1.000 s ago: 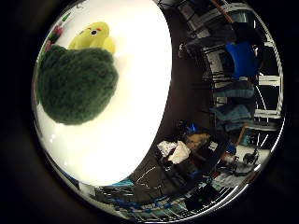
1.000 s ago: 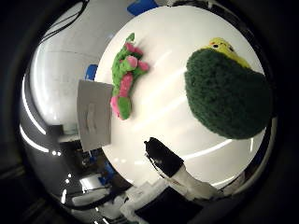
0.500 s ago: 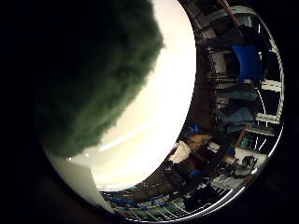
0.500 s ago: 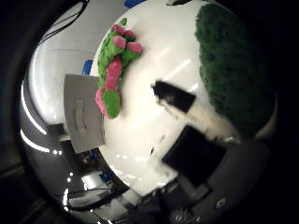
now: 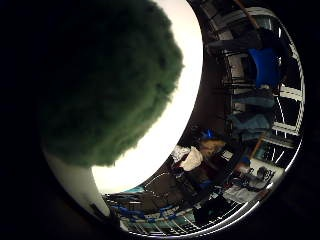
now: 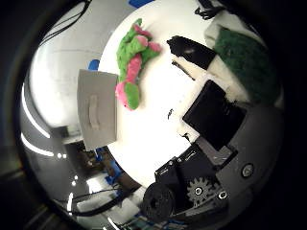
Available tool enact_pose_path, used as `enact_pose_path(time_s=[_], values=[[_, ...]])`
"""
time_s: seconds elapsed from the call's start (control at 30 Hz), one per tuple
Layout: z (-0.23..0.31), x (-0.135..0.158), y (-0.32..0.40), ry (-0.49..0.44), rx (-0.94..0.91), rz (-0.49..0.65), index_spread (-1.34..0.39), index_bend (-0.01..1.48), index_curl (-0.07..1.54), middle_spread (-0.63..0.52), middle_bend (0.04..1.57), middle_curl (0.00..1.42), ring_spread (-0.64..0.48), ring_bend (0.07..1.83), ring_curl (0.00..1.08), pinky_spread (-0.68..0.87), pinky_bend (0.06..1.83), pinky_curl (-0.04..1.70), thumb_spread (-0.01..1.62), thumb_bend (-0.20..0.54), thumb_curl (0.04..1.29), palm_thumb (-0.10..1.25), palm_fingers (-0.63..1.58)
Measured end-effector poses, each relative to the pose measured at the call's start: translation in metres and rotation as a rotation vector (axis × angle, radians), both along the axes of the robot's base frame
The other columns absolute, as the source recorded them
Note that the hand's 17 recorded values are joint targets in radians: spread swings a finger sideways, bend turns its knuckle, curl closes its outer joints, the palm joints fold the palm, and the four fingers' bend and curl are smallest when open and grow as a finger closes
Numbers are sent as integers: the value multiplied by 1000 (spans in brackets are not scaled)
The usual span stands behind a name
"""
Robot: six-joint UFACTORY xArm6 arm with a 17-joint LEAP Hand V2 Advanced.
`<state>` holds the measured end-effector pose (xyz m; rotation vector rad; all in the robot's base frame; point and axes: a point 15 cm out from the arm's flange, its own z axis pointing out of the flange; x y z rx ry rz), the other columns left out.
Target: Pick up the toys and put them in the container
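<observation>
Filling the left and centre of the little-finger-side view: a dark green fuzzy plush toy (image 5: 105,80), very close to the palm, resting on the round white table (image 5: 165,145). Visible past the table's edge at right: a blue chair (image 5: 263,65) and room clutter.

In the thumb-side view, at the left of frame, a grey box-like container (image 6: 97,109) sitting at the table's rim. Just right of it, upper centre-left, a green and pink plush toy (image 6: 131,67) lying stretched out on the white top, its lower pink end close beside the container, apart from the hand. Further right, the hand (image 6: 211,115): black and white parts reaching in from the lower right, one black-tipped finger (image 6: 189,50) extended toward the upper centre, lying against the dark green plush at the upper right. Curled round the toy or merely laid against it: cannot tell.
</observation>
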<state>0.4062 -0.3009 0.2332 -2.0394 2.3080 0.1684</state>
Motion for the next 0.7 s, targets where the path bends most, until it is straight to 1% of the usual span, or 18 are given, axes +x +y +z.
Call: enact_pose_path(time_s=[0.1, 0.4, 0.57, 0.7], values=[[29, -17, 15, 18, 18, 12, -214, 1163, 743, -172, 1289, 807, -229, 1361, 710, -212, 1338, 783, 1183, -9, 434, 986, 1090], [141, -64, 63, -32, -8, 44, -205, 1173, 737, -165, 1302, 811, -229, 1354, 750, -209, 1283, 888, 1221, -11, 446, 984, 1084], [192, -65, 112, -102, -44, 131, -205, 1169, 736, -164, 1299, 811, -231, 1344, 764, -215, 1258, 941, 1227, -11, 447, 983, 1087], [217, -62, 155, -140, -58, 178, -205, 1165, 736, -164, 1296, 810, -232, 1335, 774, -218, 1235, 970, 1243, -10, 446, 980, 1092]])
